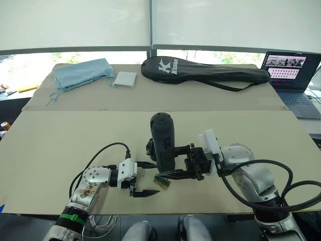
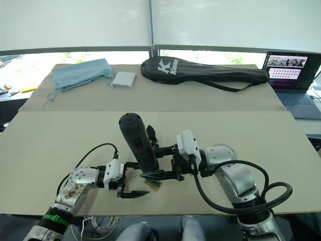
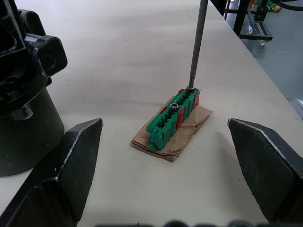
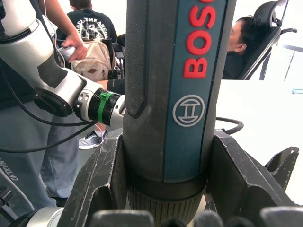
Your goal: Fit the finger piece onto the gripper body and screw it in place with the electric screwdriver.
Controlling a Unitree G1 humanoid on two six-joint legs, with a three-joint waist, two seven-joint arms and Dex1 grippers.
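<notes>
- From my remote seat I see the right gripper (image 1: 173, 161) clenched around the electric screwdriver (image 1: 163, 141), holding it nearly upright at table centre, butt end tilted toward 12 o'clock.
- The right wrist view confirms it: both black fingers (image 4: 102, 182) press the tool's barrel from either side, red lettering facing the camera.
- The thin metal bit (image 3: 196, 42) comes down onto the far end of a green screw holder (image 3: 171, 119), its tip touching a screw head there; a second screw sits just beside it in the holder.
- That green holder lies on a small scrap of brown cardboard (image 3: 187, 135) on the beige table (image 1: 60, 145).
- My left gripper (image 1: 144, 179) is released, fingers spread wide and grasping nothing; it rests low at about 7 o'clock from the screwdriver, with the holder between the two fingertips but apart from both.
- The gripper body (image 3: 26, 90) stands on its round base just beside the left gripper, at 9 o'clock of the holder in the wrist camera, partly hidden behind the screwdriver in the head views.
- I cannot tell where the finger piece is, or whether it is already seated on the body.
- Far across the table at 12 o'clock lie a black racket bag (image 1: 203, 73), a blue cloth (image 1: 83, 73) and a white pad (image 1: 124, 79); a laptop (image 1: 291, 75) sits at 2 o'clock.
</notes>
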